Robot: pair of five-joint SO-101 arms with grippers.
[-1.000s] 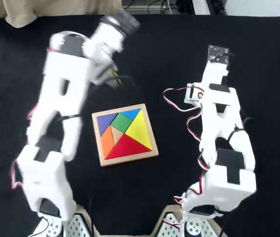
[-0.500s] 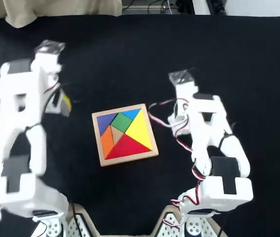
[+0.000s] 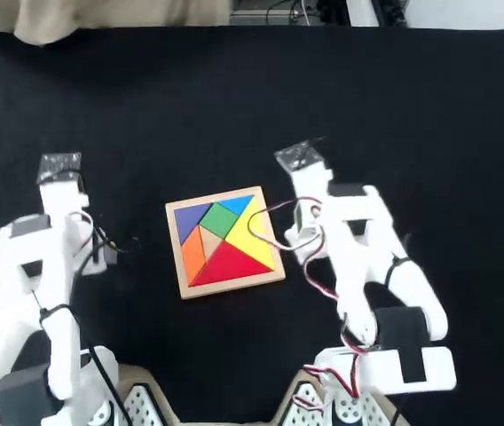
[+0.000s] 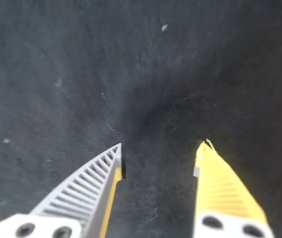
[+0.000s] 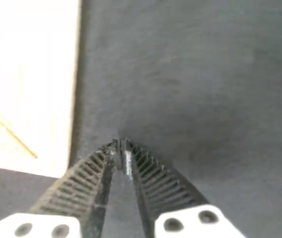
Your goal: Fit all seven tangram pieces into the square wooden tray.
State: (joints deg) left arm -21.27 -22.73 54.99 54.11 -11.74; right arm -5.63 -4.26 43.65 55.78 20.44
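Observation:
The square wooden tray (image 3: 184, 288) lies mid-table and holds the tangram pieces: a yellow triangle (image 3: 250, 232), a red triangle (image 3: 228, 264), a green square (image 3: 221, 220), and purple, blue, orange and tan pieces packed around them. My left gripper (image 4: 162, 146) hangs open over bare black cloth, left of the tray, with nothing between its grey and yellow fingers. My right gripper (image 5: 119, 145) is shut and empty, low over the cloth just beside the tray's pale edge (image 5: 32, 84). The right arm (image 3: 341, 222) stands close to the tray's right side.
Black cloth (image 3: 412, 106) covers the whole table. A beige fabric (image 3: 101, 13) lies along the back left edge. Both arm bases stand at the front edge, with loose wires (image 3: 279, 213) from the right arm hanging over the tray's right corner.
The left arm has swung from the back of the table down to the left of the tray. The right arm has drawn back and shifted left, close to the tray.

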